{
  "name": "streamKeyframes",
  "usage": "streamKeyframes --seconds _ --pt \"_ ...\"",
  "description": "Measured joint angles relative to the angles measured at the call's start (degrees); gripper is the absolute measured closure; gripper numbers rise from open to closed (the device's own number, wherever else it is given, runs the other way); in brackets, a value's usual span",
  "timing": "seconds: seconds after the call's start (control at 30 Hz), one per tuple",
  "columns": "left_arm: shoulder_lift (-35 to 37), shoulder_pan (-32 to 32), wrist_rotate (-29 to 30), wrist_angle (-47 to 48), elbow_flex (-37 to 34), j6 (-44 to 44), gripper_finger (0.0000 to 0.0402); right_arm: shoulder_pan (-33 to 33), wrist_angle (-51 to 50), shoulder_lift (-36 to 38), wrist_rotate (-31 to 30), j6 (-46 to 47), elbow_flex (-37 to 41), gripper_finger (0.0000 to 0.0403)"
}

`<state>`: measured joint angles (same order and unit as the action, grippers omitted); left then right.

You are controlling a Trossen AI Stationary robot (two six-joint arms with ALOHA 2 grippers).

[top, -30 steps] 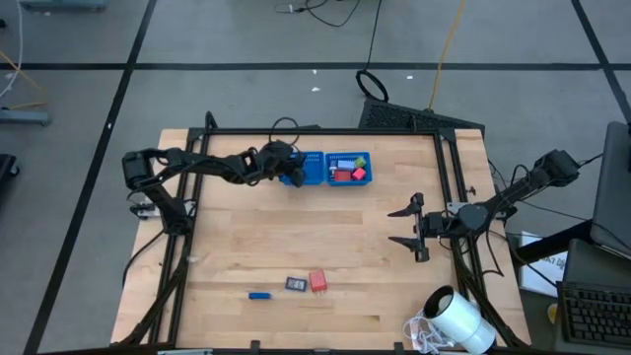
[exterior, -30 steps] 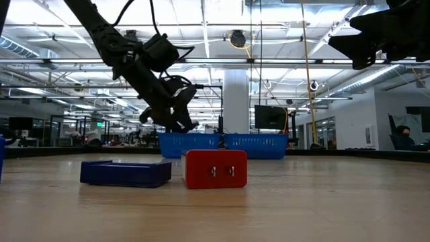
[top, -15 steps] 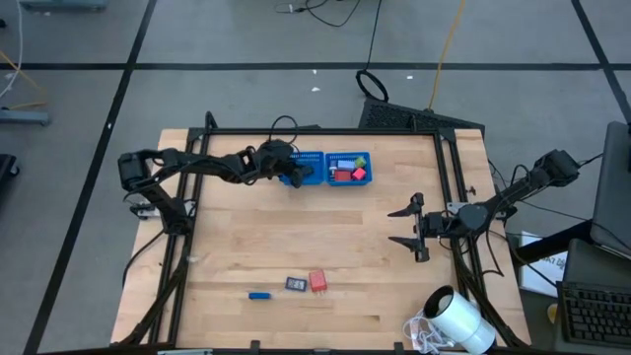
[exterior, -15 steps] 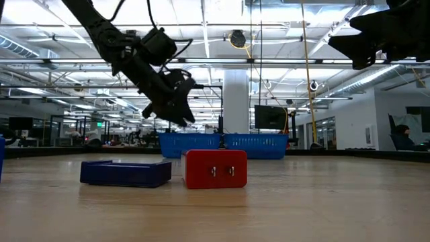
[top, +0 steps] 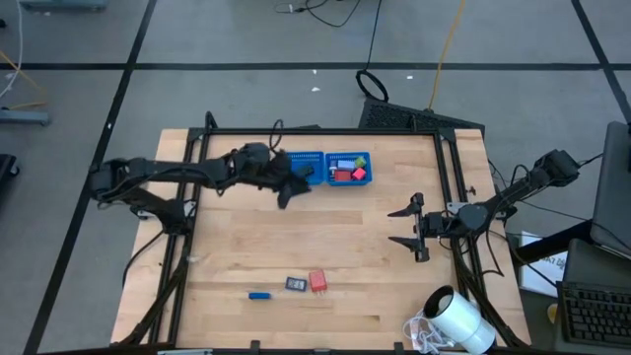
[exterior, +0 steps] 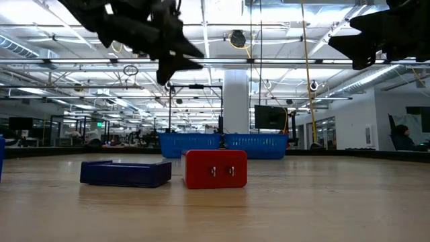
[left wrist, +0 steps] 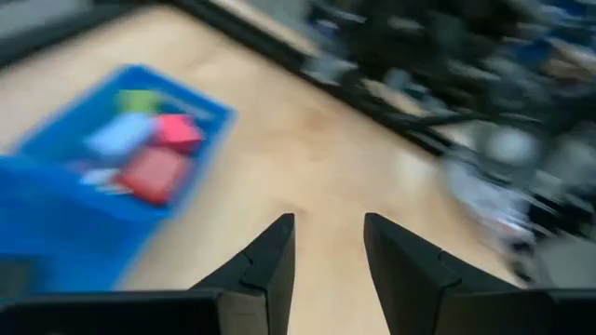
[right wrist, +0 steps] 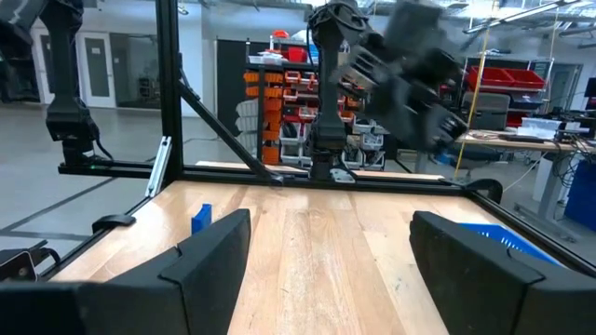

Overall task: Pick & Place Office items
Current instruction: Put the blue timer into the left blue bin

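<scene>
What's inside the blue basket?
The blue basket has two parts. The right part holds small pieces: red ones, a pink one, a light blue one and a green one. The left gripper covers some of the left part.

Even, bright light falls from overhead ceiling strips, glaring in the low view, and shadows on the worktop [top: 325, 237] are faint. The left wrist view is smeared with motion blur, softening the blue mesh tray [left wrist: 65, 214].

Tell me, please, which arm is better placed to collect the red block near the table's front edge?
Probably the right: its pincer hangs open nearer the red block, while the left pincer is beside the blue tray.
</scene>
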<state>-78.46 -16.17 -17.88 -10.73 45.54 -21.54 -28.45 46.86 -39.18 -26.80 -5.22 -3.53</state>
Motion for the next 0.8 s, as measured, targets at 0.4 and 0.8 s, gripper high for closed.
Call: streamKeyframes --seconds 0.4,0.8 --pt "1.80 19.19 -6.98 -2.08 0.00 -4.21 0.0273 0.00 -0.01 0.00 0.00 0.00 0.00 0.0121" --pt "1.78 48.03 7.77 -8.61 0.25 -20.63 0.0275 0.00 0.00 0.00 0.01 -0.01 0.00 0.0121"
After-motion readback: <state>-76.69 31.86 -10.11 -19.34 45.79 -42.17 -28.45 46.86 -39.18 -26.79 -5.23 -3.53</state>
